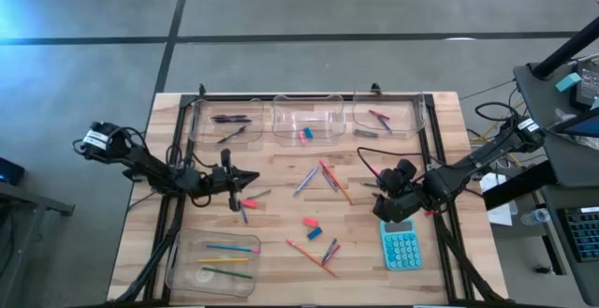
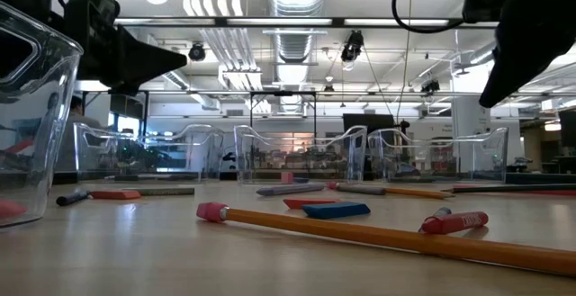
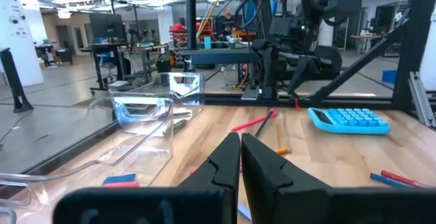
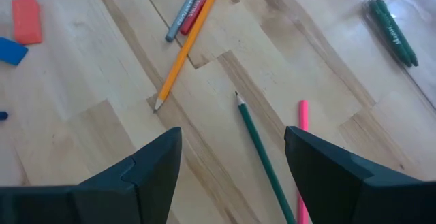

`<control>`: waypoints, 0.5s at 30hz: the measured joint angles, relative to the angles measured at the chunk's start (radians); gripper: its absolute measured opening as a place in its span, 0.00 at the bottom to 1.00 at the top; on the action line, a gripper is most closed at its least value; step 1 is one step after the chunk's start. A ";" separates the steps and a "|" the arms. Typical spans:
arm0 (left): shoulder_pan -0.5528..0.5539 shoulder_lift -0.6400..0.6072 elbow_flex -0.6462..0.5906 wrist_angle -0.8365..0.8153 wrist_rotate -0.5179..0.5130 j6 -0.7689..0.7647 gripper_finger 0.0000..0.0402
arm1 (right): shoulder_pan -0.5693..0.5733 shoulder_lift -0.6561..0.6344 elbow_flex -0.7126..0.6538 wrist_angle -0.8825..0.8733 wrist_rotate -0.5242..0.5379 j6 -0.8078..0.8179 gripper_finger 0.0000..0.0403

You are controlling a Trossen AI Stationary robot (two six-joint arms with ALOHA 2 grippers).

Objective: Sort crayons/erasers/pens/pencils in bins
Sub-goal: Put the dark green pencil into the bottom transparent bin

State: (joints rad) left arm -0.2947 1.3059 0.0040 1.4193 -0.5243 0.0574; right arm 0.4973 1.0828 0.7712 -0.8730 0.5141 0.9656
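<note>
Three bins (image 1: 306, 121) along the table's (image 1: 281, 210) far edge, calculator (image 1: 401, 247) near right.

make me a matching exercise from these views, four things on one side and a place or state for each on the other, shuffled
Things:
1. calculator
2. left end effector
3. right end effector
4. blue eraser

Places or states:
A. open above a green pencil
B. shut, holding nothing
C. on the table beside a red eraser
D. on the table near the right arm

Pairs: 1-D, 2-B, 3-A, 4-C
</note>
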 joint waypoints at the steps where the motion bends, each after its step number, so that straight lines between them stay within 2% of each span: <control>1: 0.000 0.003 0.000 0.000 0.000 0.000 0.00 | 0.000 0.000 0.000 0.000 0.009 0.000 0.62; 15: 0.000 0.030 -0.001 0.001 0.000 0.001 0.00 | 0.000 0.000 -0.008 0.006 0.012 -0.010 0.62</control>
State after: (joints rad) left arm -0.2947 1.3357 0.0029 1.4204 -0.5240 0.0582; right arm 0.4973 1.0828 0.7632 -0.8666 0.5262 0.9554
